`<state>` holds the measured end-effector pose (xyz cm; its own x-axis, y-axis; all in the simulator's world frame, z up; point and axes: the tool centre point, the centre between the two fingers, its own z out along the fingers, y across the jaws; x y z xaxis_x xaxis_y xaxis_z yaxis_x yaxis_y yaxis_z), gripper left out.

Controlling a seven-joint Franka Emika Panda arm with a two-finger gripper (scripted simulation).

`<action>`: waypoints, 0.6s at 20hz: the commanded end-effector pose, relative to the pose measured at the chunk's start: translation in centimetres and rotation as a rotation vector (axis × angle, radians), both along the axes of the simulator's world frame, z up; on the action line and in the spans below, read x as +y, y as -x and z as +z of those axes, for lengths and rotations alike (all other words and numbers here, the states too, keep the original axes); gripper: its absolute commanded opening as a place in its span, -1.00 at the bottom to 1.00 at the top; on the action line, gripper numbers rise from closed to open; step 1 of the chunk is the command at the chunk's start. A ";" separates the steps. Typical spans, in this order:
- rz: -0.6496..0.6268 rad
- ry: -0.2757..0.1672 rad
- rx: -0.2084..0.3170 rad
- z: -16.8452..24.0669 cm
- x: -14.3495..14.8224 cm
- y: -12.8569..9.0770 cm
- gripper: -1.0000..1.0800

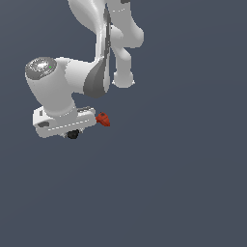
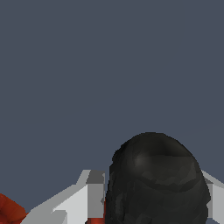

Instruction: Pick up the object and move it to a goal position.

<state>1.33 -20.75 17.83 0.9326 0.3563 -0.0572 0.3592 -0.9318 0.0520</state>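
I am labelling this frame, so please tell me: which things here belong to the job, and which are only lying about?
Belongs to the job:
- small red-and-black lumpy tool
- white robot gripper, its fingers either side of the tool

Lying about:
- nothing else shows, only the plain dark grey-blue floor
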 end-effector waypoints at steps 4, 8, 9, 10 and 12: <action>0.000 0.000 0.000 0.2 -0.1 -0.1 -1.00; 0.000 0.000 0.000 1.1 0.0 0.0 -1.00; 0.000 0.000 0.000 1.6 0.0 0.1 -1.00; 0.000 0.000 0.000 2.1 0.0 0.1 -1.00; 0.000 0.000 0.000 2.9 0.1 0.2 -1.00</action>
<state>1.04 -20.66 19.72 0.9321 0.3567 -0.0634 0.3598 -0.9318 0.0477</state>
